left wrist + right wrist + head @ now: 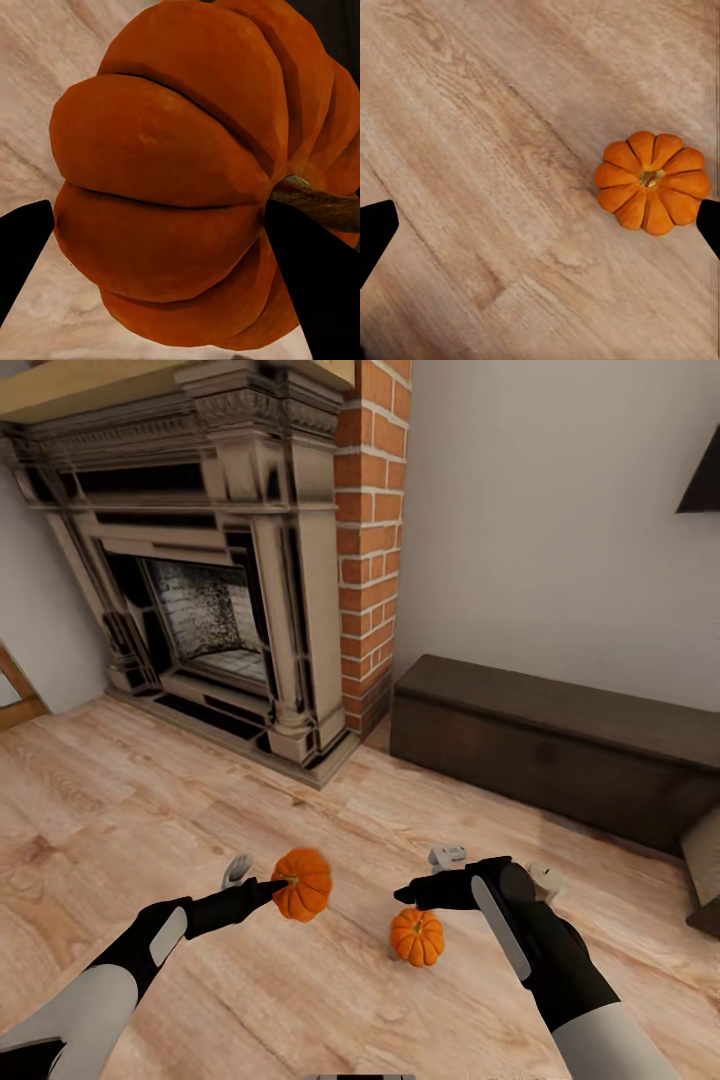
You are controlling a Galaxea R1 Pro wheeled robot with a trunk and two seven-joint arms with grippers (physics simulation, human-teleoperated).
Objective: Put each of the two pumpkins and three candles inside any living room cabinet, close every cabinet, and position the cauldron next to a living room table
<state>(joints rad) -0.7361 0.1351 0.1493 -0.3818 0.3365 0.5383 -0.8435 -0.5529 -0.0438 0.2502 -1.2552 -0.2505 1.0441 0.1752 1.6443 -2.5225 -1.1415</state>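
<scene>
One orange ribbed pumpkin point(302, 883) hangs just above the wooden floor, with my left gripper point(264, 882) shut on it. In the left wrist view this pumpkin point(172, 180) bulges between the two dark fingertips point(311, 292), stem to the side. The second pumpkin point(417, 936) rests upright on the floor, and my right gripper point(425, 876) hovers open just above and behind it. In the right wrist view this pumpkin point(651, 190) lies near one fingertip, apart from it. The long dark brown cabinet point(560, 745) stands against the wall to the right, its front open at the right end.
A large carved fireplace point(220, 590) with a brick column point(371, 540) stands ahead on the left. Bare wooden floor point(130, 810) lies between me and both. A pale and dark part of the cabinet juts out at the right edge.
</scene>
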